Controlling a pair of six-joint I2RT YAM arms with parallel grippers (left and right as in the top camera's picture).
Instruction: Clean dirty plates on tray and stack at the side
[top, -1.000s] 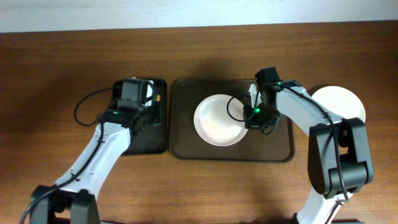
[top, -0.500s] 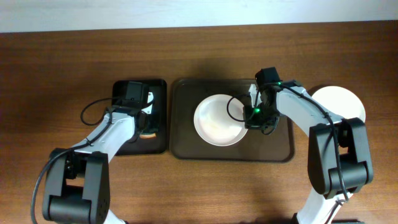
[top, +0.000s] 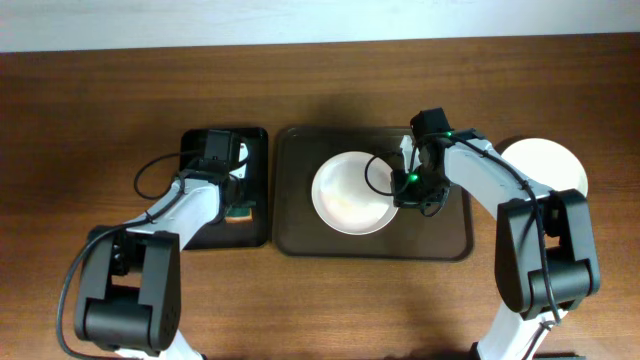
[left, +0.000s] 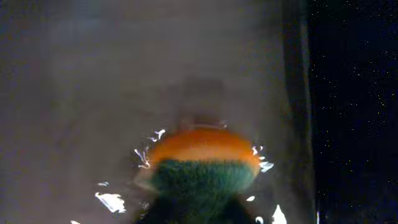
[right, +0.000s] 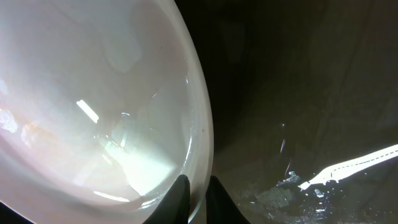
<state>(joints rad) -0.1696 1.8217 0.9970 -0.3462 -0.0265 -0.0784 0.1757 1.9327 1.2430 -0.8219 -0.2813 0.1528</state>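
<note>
Wood table; right gripper (right: 198, 190) pinched white plate (top: 345, 195) rim on tray (top: 300, 242), left gripper (top: 236, 192) at sponge (left: 202, 158), grip unclear; letting go of the sponge likely next.

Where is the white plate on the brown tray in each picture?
Overhead: the white plate sits in the middle of the picture, on the brown tray.
Left wrist: not in it; only a sponge shows.
Right wrist: the white plate fills the left side, very close.
Shared landmark: the right tool pinching the plate's rim, seen in the overhead and right wrist views.
</note>
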